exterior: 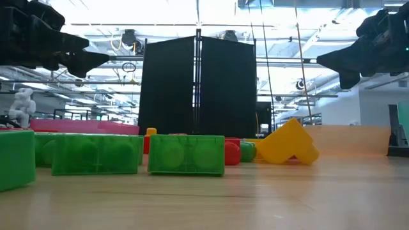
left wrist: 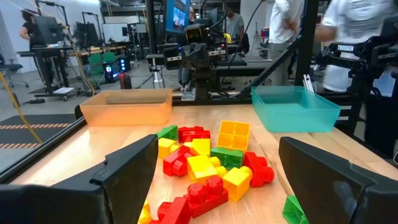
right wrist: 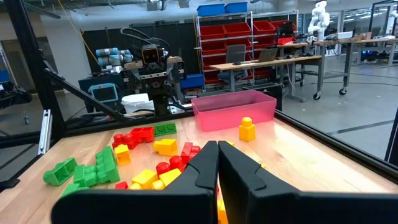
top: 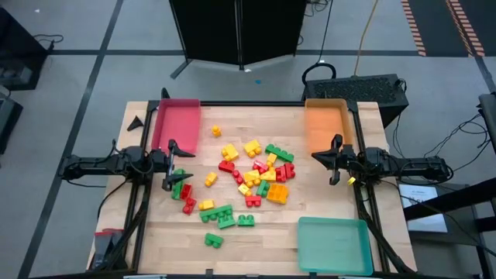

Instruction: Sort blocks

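Left claw (top: 172, 165) spread wide, empty, beside blocks (top: 252, 177); right claw (top: 335, 160) pressed together near orange tray (top: 326, 124).

The high view looks straight down on the whole tabletop (top: 310, 225), the low view sits at its surface close behind green blocks (exterior: 185, 154), and the two wrist views face each other across the shared block pile (left wrist: 208, 158).
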Controlling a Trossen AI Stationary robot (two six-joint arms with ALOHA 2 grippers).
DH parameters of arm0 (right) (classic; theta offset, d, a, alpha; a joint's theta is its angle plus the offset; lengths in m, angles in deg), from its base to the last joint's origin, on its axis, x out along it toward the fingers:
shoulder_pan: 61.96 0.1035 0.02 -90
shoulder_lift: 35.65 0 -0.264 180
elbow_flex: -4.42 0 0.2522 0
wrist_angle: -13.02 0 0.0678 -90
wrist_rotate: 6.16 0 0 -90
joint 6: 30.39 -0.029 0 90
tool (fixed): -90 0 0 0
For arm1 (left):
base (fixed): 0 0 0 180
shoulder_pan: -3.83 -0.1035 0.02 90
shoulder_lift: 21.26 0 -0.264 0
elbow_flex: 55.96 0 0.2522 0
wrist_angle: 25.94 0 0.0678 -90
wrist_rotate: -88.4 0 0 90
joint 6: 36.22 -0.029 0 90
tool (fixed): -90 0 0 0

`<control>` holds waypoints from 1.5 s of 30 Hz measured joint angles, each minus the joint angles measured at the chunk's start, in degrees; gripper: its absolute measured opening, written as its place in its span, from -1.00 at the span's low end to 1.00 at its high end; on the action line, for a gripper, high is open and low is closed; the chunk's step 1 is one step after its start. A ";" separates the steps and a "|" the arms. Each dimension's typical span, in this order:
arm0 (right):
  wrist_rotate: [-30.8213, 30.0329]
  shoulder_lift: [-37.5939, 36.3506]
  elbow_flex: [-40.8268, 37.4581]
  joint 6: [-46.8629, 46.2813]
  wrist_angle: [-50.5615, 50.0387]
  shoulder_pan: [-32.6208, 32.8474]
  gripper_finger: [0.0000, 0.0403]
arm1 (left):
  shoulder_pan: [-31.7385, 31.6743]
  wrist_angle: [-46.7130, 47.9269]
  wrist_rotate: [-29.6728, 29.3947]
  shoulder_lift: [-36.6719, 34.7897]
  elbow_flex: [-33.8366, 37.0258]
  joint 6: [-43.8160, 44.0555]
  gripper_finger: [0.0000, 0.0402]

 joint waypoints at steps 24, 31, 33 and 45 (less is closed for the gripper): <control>-0.01 0.00 0.00 -0.26 0.00 -0.01 -0.96 | -0.01 0.00 0.00 -0.02 0.01 0.00 0.70; -0.13 0.02 -0.11 -5.08 1.93 -0.01 -0.96 | -0.01 0.00 -0.02 -0.02 0.01 0.00 0.70; -0.13 0.00 -0.11 -5.16 3.39 -0.01 -0.96 | 0.01 0.00 0.00 -0.01 0.01 0.00 0.70; -0.23 -0.02 -0.07 -22.28 11.46 -0.01 -0.96 | 0.01 -1.21 -0.02 -0.02 0.01 0.02 0.70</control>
